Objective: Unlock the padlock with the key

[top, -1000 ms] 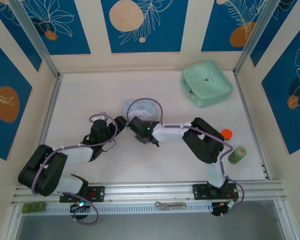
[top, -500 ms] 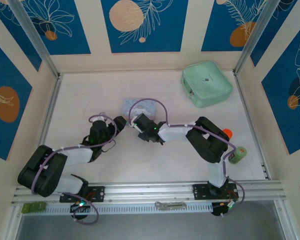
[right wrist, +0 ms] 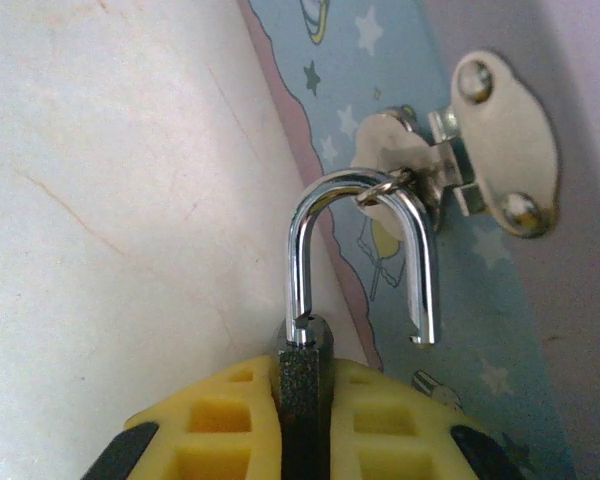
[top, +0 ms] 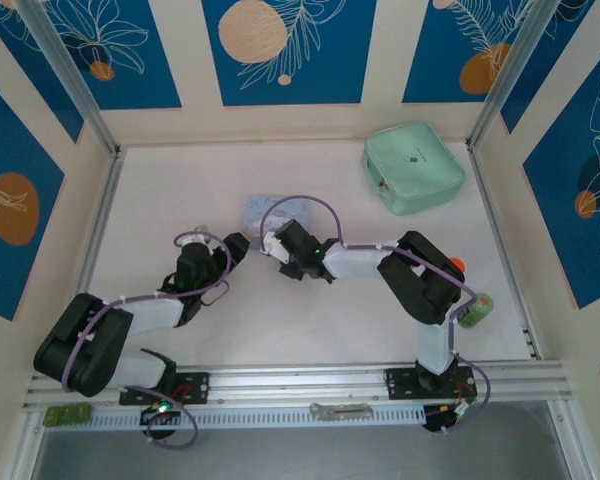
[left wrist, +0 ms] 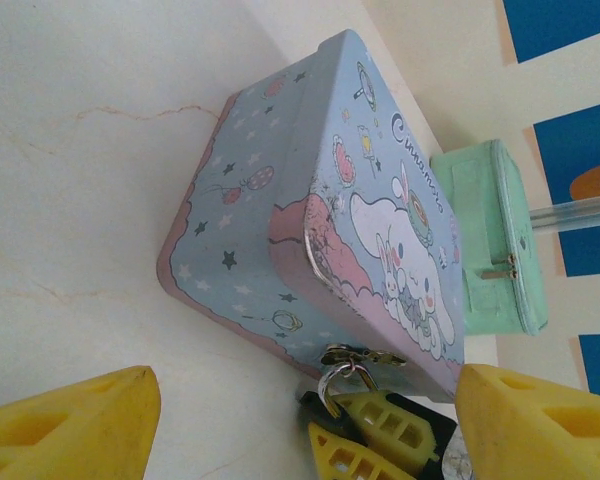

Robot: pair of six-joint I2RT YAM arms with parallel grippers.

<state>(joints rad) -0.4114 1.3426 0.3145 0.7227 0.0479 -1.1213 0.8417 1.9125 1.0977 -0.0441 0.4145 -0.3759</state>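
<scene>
My right gripper [right wrist: 302,410] is shut on the black body of the padlock [right wrist: 303,365]. Its metal shackle [right wrist: 298,260] is hooked through the hasp [right wrist: 500,140] of the light-blue cartoon tin box [left wrist: 310,180]. One leg sits in the body and the other end hangs free. In the left wrist view the right gripper [left wrist: 375,430] holds the padlock [left wrist: 332,385] at the box's lower corner. My left gripper [left wrist: 300,440] stands open just short of the box, its yellow pads [left wrist: 70,430] wide apart. From above, the left gripper [top: 235,245] and right gripper [top: 272,243] meet in front of the box [top: 270,212]. The key is hidden.
A mint-green zip pouch [top: 413,167] lies at the back right. An orange-capped object [top: 454,266] and a small green object [top: 475,310] sit by the right arm's elbow. Aluminium rails edge the white table [top: 160,200].
The right gripper has moved a little away from the arms' bases, still holding the padlock. The tin box has barely moved. The left gripper has barely moved.
</scene>
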